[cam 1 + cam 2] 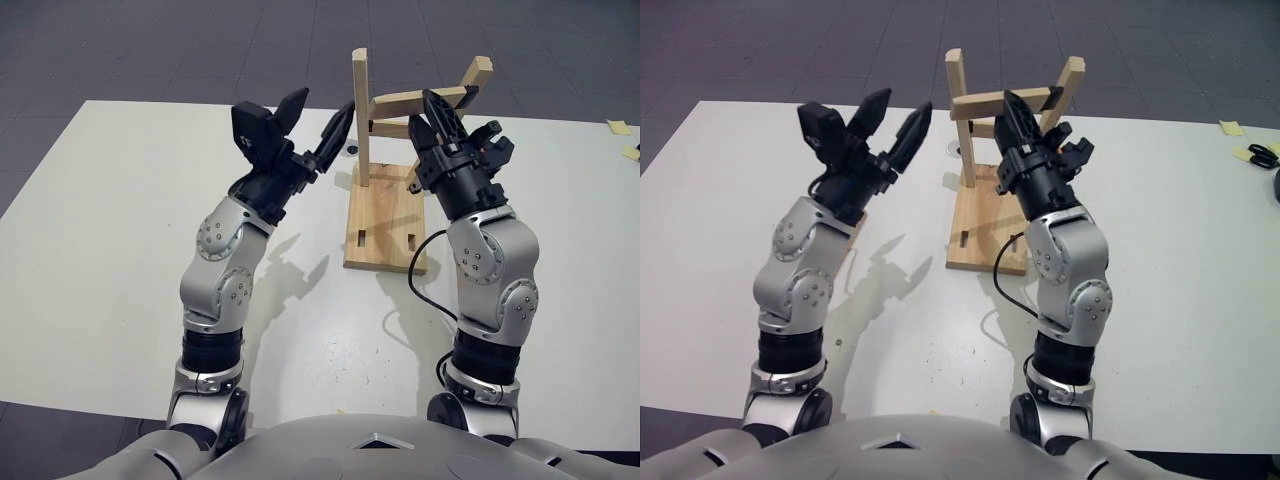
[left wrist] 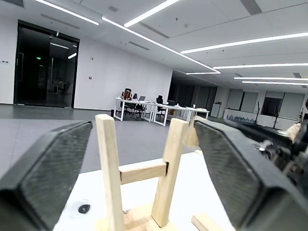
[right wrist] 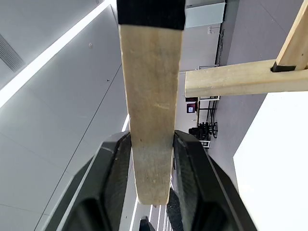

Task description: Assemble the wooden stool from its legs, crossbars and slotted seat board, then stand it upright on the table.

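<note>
Carefully: your right end effector point(image 1: 437, 118) clamped on wooden bar point(image 3: 151, 120) above seat board point(image 1: 385, 235), which lies flat on bench point(image 1: 120, 200). Left end effector point(image 1: 322, 110) spread wide, empty, beside upright leg point(image 1: 360, 110); grip bar's free end, then let go with right, no twisting.

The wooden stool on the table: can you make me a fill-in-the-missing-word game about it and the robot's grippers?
1. The flat pale wooden seat board lies on the ____ table.
2. The left gripper is ____, with nothing between its fingers.
3. The right gripper is ____ on a pale wooden bar.

Missing words: white; open; shut.
</note>
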You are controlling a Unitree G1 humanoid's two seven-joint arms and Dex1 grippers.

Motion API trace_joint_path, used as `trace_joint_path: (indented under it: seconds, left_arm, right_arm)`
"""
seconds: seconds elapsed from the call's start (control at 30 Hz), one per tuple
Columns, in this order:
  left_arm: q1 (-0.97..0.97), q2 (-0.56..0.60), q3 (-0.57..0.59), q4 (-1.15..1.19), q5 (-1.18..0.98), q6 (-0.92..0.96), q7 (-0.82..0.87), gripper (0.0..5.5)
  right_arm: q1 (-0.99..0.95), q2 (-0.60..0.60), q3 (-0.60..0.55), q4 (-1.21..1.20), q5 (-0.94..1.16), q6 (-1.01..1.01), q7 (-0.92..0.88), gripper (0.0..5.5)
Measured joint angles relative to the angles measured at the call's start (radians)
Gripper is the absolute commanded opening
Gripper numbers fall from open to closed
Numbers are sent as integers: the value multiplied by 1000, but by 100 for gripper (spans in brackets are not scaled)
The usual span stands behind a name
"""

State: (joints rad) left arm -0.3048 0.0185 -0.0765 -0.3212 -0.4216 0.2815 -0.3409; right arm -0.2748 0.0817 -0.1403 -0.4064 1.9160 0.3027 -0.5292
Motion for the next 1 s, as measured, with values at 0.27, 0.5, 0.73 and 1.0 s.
trace_joint_path:
  seconds: [0.27,0.5,0.73,1.0]
  left_arm:
    - [-48,-9,-53,6,28,-40,-17,540]
    - [-40,-13,-83,32,37,-55,-22,411]
    - [-29,-29,-93,98,37,-105,-42,277]
    - [-54,-38,-96,112,47,-114,-42,141]
  right_arm:
    - [0,-1,78,-6,50,-3,-76,132]
    - [0,-1,84,-6,51,5,-80,132]
    - [-1,-1,86,-6,50,11,-85,132]
    - [-2,-1,90,-6,50,17,-93,132]
